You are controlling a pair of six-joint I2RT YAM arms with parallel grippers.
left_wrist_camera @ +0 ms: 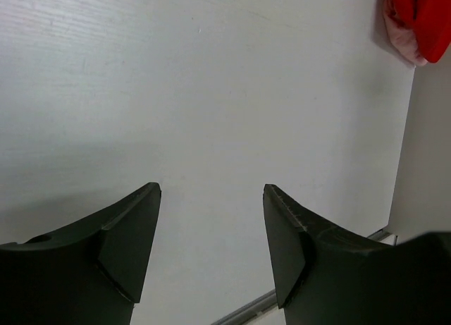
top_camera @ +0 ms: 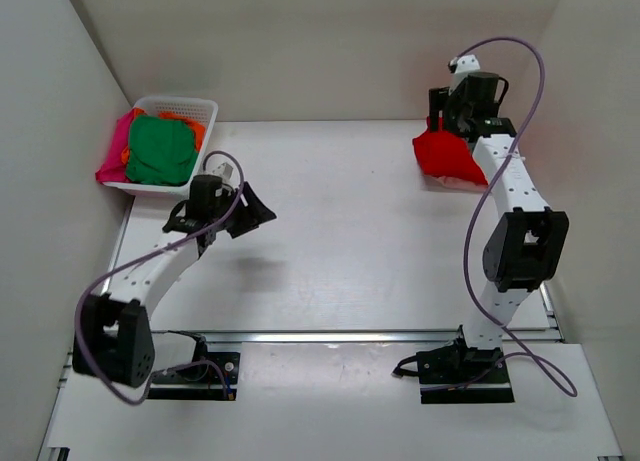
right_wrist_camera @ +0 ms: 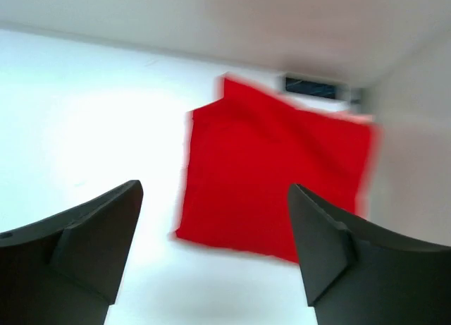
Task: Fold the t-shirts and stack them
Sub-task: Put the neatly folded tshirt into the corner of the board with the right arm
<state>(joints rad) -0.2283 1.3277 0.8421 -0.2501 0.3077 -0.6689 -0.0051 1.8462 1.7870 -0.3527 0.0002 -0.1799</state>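
A folded bright red t-shirt (top_camera: 444, 157) lies at the back right of the table, on top of a pale pink t-shirt (top_camera: 458, 182) whose edge peeks out. My right gripper (top_camera: 441, 124) hovers high over the red t-shirt (right_wrist_camera: 275, 170), open and holding nothing (right_wrist_camera: 215, 187). My left gripper (top_camera: 262, 213) is open and empty over bare table left of centre (left_wrist_camera: 211, 191). Its view catches the red t-shirt (left_wrist_camera: 423, 15) and the pink t-shirt's edge (left_wrist_camera: 402, 39) at the top right. Green (top_camera: 160, 149), orange (top_camera: 190, 126) and magenta (top_camera: 118, 146) t-shirts lie bunched in the basket.
The white lattice basket (top_camera: 185, 105) stands at the back left corner against the left wall. White walls close the table on the left, back and right. A metal rail (top_camera: 380, 335) runs along the near edge, in front of the arm bases.
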